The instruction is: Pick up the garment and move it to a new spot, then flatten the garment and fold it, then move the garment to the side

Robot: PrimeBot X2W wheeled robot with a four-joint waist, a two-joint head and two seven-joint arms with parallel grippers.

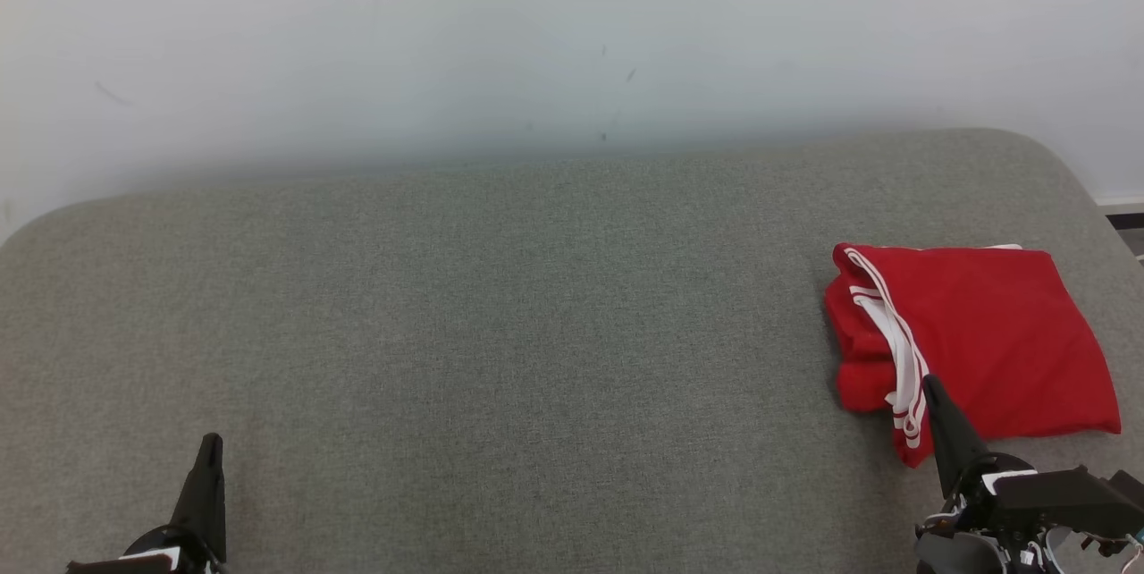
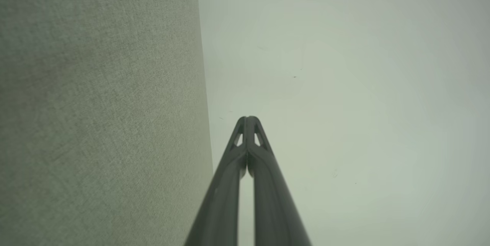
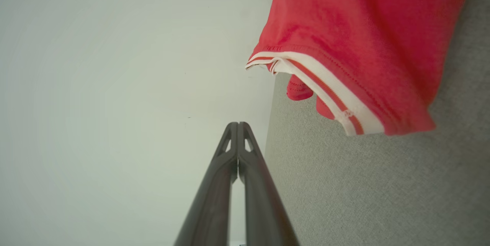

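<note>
While both grippers sit shut, the garment lies folded by the right fingers

As we look down from the head, the left gripper (image 1: 212, 442) points up the picture, fingers pressed together with nothing between them. The left wrist view backs that up, the tips meeting in one dark point. Over on the other side, the right gripper (image 1: 929, 380) is the same story: fingers closed on each other, no cloth in them.

Now the garment (image 1: 983, 333): red, white-striped at the hem, folded into a rough square, lying just beyond and to the right of the right fingers. From the head, the right fingertip overlaps the striped hem. From the right wrist, a gap shows between tip and cloth, so I can't call contact. It's well apart from the left fingers.

Underneath it all is the surface (image 1: 500, 315), grey-green woven fabric, padded, with rounded far corners. It runs smooth from the left fingers across to the right ones. Ahead of both sets of fingertips rises the wall (image 1: 536, 37), pale and plain but for a few small dark scuffs (image 1: 630, 75). Past the garment, further right of the right fingers, a dark strip of skirting (image 1: 1124, 218) shows at the wall's foot.
</note>
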